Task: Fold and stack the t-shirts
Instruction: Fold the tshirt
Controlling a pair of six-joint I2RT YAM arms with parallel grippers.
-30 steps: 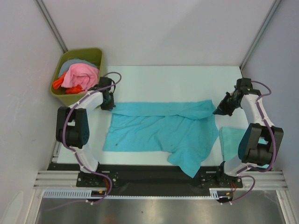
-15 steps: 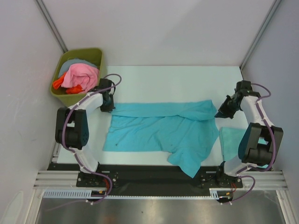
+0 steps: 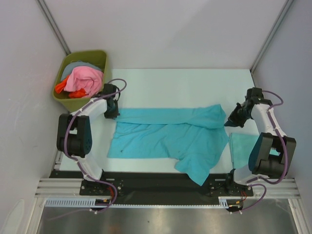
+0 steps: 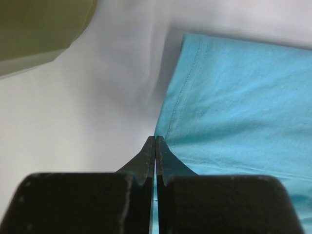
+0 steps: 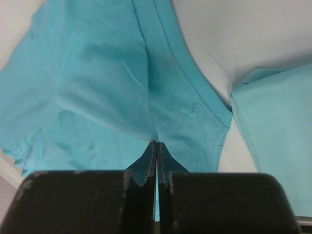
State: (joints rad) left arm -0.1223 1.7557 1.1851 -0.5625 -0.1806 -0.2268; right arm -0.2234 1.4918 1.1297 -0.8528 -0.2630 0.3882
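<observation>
If the thin shirt point(image 3: 170, 139) is tugged too hard, it could be pulled out of a pinch and the neat edge would be lost. The shirt is spread flat across the table point(image 3: 175, 83). Its far left corner is pinched by the left gripper point(image 4: 155, 140), fingers pressed together. Its right end is pinched the same way by the right gripper point(image 5: 156, 144). A folded shirt point(image 3: 240, 148) is seen just beside it.

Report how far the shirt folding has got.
Done: one folded t-shirt lies by the right arm's base. In hand: the left gripper and right gripper are shut on opposite ends of the spread t-shirt, far edge turned over. Left: finish folding it and stack it on the folded one.
</observation>
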